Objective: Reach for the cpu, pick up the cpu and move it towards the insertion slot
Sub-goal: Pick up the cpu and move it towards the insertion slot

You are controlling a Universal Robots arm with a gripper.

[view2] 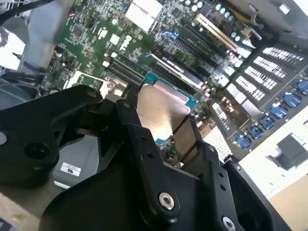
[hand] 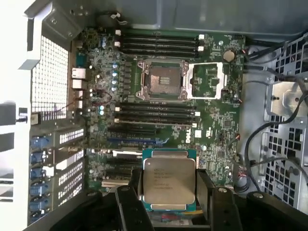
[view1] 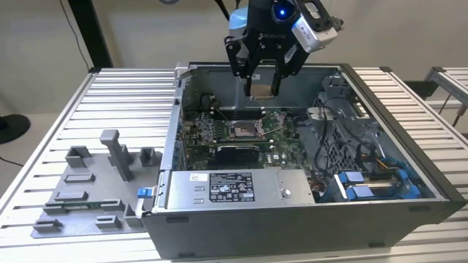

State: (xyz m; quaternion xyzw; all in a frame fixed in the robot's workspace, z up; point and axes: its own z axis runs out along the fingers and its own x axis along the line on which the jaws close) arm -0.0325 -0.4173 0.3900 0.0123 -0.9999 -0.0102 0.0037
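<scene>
My gripper (view1: 263,86) hangs over the open computer case (view1: 387,219), shut on the cpu (view1: 261,91), a flat silvery square with a thin green rim. In the first wrist view the cpu (hand: 169,178) sits between the black fingers (hand: 206,192), its metal top facing the camera. The second wrist view shows the cpu (view2: 161,113) from behind the black linkage. The insertion slot (view1: 244,129), a square socket with a shiny metal frame and dark centre, lies on the green board below the gripper. It shows as the insertion slot (hand: 162,82) with its open frame beside it.
A grey fixture plate (view1: 84,189) with upright blocks lies on the slatted table at the exterior view's left. Inside the case are a metal power supply box (view1: 234,189), a drive cage with cables (view1: 343,126) and blue connectors (view1: 373,186). Memory slots (hand: 159,43) flank the socket.
</scene>
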